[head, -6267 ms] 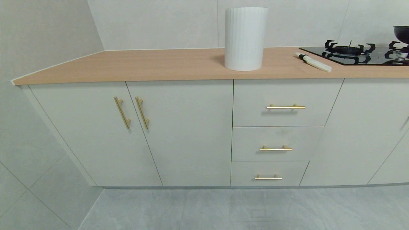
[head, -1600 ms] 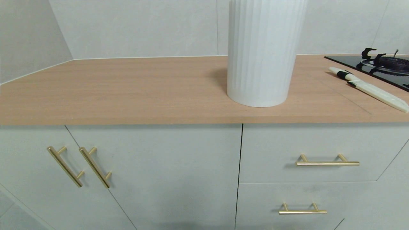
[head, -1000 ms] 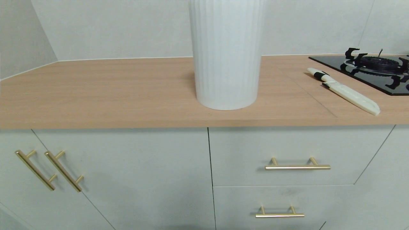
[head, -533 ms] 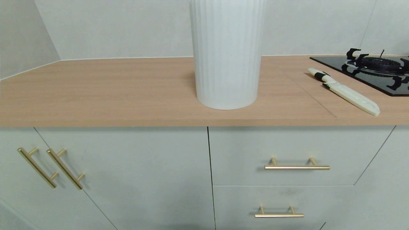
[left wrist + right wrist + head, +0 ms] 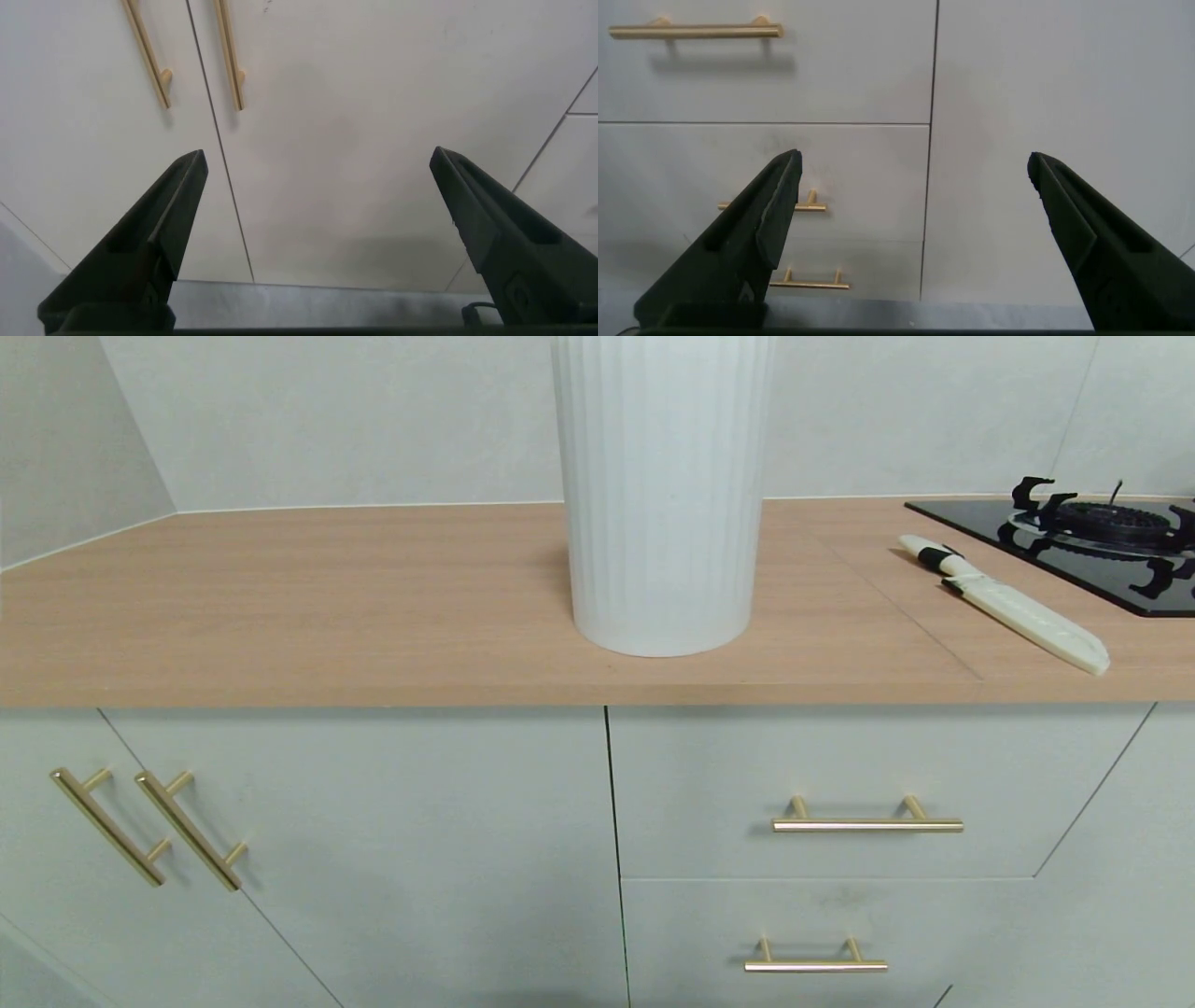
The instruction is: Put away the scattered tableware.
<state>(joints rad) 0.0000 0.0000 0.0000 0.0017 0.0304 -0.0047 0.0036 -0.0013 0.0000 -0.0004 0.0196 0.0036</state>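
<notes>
Tableware on the light wooden counter (image 5: 327, 607) comes down to one pale cream knife with black bands near its handle end (image 5: 1004, 602). It lies flat toward the counter's right end, slanted, with the banded end toward the back wall and the long plain end reaching close to the front edge. Just beside it, nearer the right end, sits a black glass hob (image 5: 1064, 553) carrying a black burner grate (image 5: 1102, 515); knife and hob look apart, not touching. Well apart from the knife, around the middle of the counter and near its front edge, stands a tall white ribbed cylindrical container (image 5: 661, 495), upright.

Below the counter run pale grey cabinet fronts. Three drawers under the container and knife carry horizontal brass bar handles, an upper, a middle and a lower one (image 5: 815, 965), and a pair of doors toward the left end has two brass bar handles side by side (image 5: 149, 829).

Both arms sit low in front of the cabinets. The left gripper (image 5: 316, 161) has its dark fingers spread wide, gripping nothing, facing the two doors. The right gripper (image 5: 913, 161) is likewise spread wide and grips nothing, facing the drawer fronts
</notes>
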